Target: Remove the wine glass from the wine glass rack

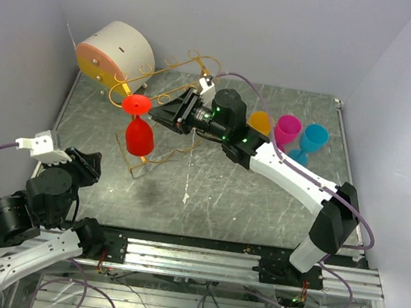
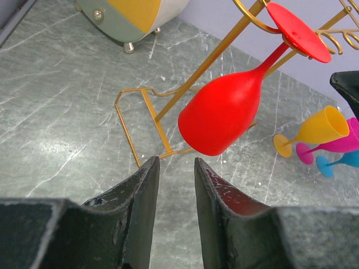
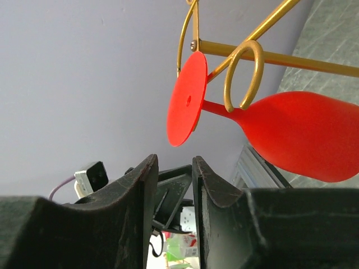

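In the upper left of the overhead view, the red wine glass (image 1: 139, 135) hangs bowl-down from the gold wine glass rack (image 3: 303, 60), its foot resting on the rails. The step in hand looks like the approach: the right gripper (image 3: 173, 168) sits just beside the foot, jaws narrowly parted and empty. Next it must take the stem and slide it out along the rails. The left gripper (image 2: 175, 168), lower left, is likewise parted and empty. No writing is legible.

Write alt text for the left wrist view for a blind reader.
A red wine glass hangs upside down by its foot from the gold wire wine glass rack, just beyond the left gripper, whose jaws stand apart and empty. An orange glass, a pink glass and a blue glass sit on the grey table at right.
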